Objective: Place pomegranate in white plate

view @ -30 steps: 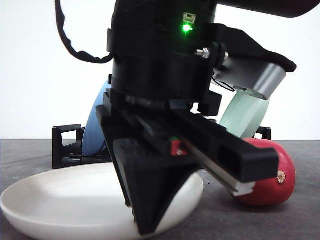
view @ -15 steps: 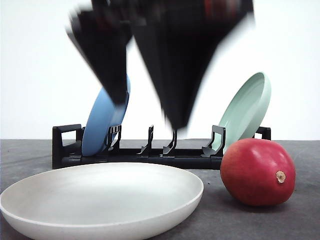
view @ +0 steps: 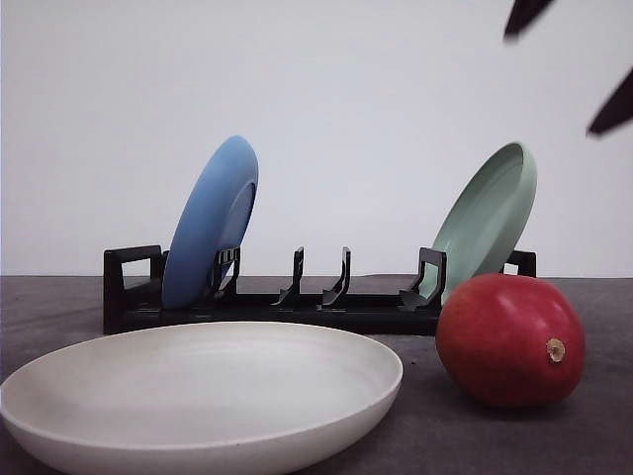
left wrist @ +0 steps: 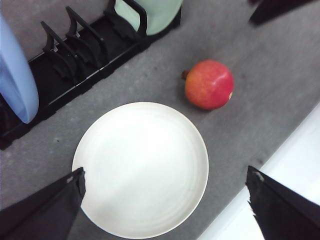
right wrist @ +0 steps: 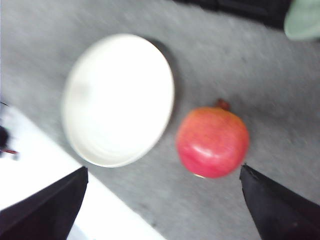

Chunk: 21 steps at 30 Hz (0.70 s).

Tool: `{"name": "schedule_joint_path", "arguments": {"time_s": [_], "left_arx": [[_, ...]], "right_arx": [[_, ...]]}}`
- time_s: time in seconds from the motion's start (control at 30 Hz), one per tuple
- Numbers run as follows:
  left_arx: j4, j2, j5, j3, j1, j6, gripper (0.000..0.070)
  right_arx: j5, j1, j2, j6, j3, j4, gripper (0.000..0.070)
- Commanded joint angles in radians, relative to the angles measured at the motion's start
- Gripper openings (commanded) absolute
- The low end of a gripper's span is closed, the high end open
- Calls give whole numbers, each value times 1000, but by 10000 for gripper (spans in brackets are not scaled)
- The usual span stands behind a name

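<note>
While the pomegranate [view: 510,340] rests on the grey surface [view: 593,435] just beside the white plate [view: 203,396], on the robot's right of it, the question for the coming move is which arm sits better over the fruit. In the right wrist view the pomegranate [right wrist: 212,142] lies between the two dark fingertips of the right claw [right wrist: 165,210], nearer the one at the far edge [right wrist: 280,205], and the wide gap between those tips shows the claw spread open and holding nothing. In the left wrist view the left claw [left wrist: 165,205] is also spread wide and empty, but it hangs over the white plate [left wrist: 142,167] itself, with the pomegranate [left wrist: 209,84] well off to one side, beyond the rim.

So, as a judgement, the right arm is the nearer one and the likelier to take the fruit. The fruit is slightly oval, and in the front view its tan stem scar [view: 555,349] faces the camera and a little to the right, so the long axis seems to run roughly toward the robot; closing across the shorter girth looks the safer grip. The carry would then be short, leftward over the raised rim. A black rack [view: 316,302] behind holds a blue plate [view: 210,223] and a pale green plate [view: 490,218], both standing tilted and clear of that path.
</note>
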Motion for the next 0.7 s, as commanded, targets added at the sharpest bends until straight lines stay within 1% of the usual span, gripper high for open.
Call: {"name": "schedule_joint_path", "arguments": {"time_s": [0.0, 0.07, 0.17, 0.2, 0.27, 0.37, 0.5, 0.67], "left_arx": [[35, -79, 8, -42, -13, -32, 627], [54, -169, 20, -96, -13, -46, 627], [48, -282, 23, -159, -13, -93, 627], [47, -315, 23, -173, -13, -105, 627], [48, -379, 21, -196, -13, -123, 627], [45, -446, 29, -205, -13, -123, 627], [17, -498, 44, -205, -13, -115, 627], [-37, -515, 43, -205, -13, -116, 627]], "right_arx": [[25, 20, 46, 7, 14, 0, 620], [50, 38, 92, 15, 14, 0, 638], [97, 59, 163, 27, 14, 3, 694], [115, 66, 187, 29, 14, 6, 700], [145, 78, 235, 30, 14, 15, 700], [170, 92, 304, 31, 14, 36, 700], [173, 107, 386, 34, 14, 86, 700], [173, 125, 474, 33, 14, 136, 700]]}}
